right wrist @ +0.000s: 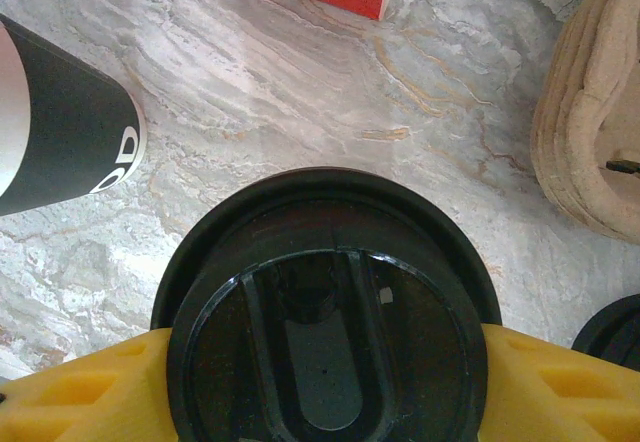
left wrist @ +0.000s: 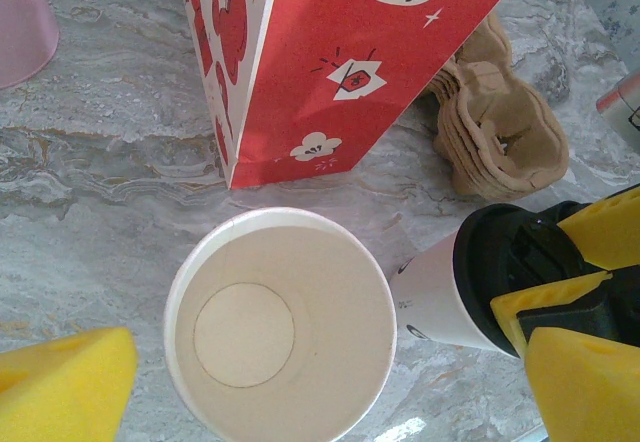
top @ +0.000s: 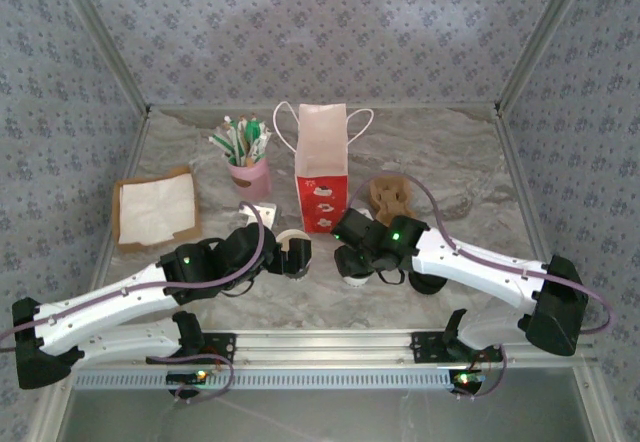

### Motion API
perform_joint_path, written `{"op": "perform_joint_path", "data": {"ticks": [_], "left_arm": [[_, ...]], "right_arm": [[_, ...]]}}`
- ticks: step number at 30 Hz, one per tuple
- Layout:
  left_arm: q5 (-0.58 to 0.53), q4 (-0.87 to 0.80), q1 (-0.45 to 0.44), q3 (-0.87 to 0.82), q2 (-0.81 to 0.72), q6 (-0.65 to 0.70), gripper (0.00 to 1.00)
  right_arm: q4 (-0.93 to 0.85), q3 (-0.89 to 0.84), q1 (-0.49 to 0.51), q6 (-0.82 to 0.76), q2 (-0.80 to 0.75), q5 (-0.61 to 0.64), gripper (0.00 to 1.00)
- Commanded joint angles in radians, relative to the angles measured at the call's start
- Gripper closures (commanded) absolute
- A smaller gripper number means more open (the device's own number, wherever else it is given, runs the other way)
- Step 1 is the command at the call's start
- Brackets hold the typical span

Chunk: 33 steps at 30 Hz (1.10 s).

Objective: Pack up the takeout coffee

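Two arms reach over a grey-veined marble counter [top: 450,162], boxed in by metal rails and walls papered in a small blue-grey floral print.

From above I see a tray of napkins [top: 152,212] at the left and a pink pot [top: 250,177] stuffed with utensils. A red-and-white bag [top: 322,167] stands upright at centre, with brown carriers [top: 390,197] just right of it. The left wrist view adds the empty inside of an open cup [left wrist: 280,322], standing just in front of the bag. The right wrist view adds that cup's dark lower band and a loose lid [right wrist: 612,334] at the frame's edge.

The left gripper [top: 290,250] is spread wide on either side of the open cup, not touching it. The right gripper [top: 352,252] is clamped on the black lid of the coffee [right wrist: 330,302]. The coffee is just beside the open cup, in front of the bag. Whether its base rests on the counter I can't tell.
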Motion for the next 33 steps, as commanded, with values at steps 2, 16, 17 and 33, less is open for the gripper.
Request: {"op": "perform_joint_path", "data": {"ticks": [2, 16, 17, 33], "left_arm": [[0.001, 0.026, 0.007, -0.005, -0.002, 0.004, 0.00], [0.004, 0.029, 0.009, -0.008, -0.001, 0.003, 0.00], [0.003, 0.029, 0.009, -0.008, -0.001, 0.004, 0.01], [0.005, 0.031, 0.009, -0.002, 0.005, 0.009, 0.00]], "right_arm": [[-0.047, -0.001, 0.010, -0.015, 0.019, 0.015, 0.32], [-0.045, -0.001, 0.013, -0.016, -0.030, 0.032, 0.31], [-0.044, -0.001, 0.012, -0.015, -0.033, 0.032, 0.31], [-0.022, -0.012, 0.016, -0.015, -0.011, 0.008, 0.31]]}}
